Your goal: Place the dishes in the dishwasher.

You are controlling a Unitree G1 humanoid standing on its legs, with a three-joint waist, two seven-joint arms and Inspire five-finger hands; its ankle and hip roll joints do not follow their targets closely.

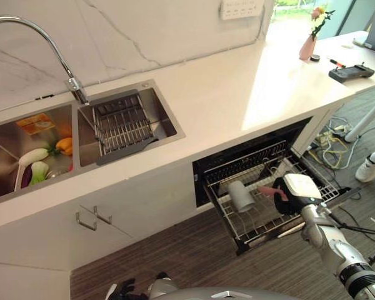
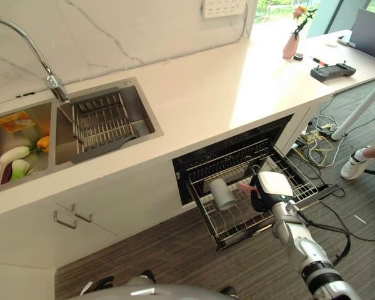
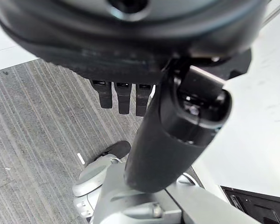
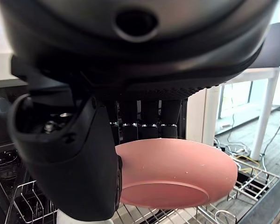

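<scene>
A pink plate (image 4: pixel 177 172) is pinched between the thumb and fingers of my right hand (image 1: pixel 289 195), tilted just above the wire rack (image 1: pixel 234 232) of the pulled-out dishwasher drawer. In the eye views a bit of the plate (image 1: pixel 267 190) pokes out to the left of the hand. A white cup (image 1: pixel 240 195) lies on its side in the rack, left of the plate. My left hand (image 3: pixel 123 95) hangs low over the floor beside the cabinet, its fingers relaxed and holding nothing.
The open dishwasher sits under the white counter (image 1: pixel 225 94). A double sink holds a dish rack (image 1: pixel 122 125) and vegetables (image 1: pixel 44 164). A vase (image 1: pixel 308 44) and a black controller (image 1: pixel 350 73) stand far right. A person's shoe (image 1: pixel 372 165) and cables (image 1: pixel 334 134) are on the floor.
</scene>
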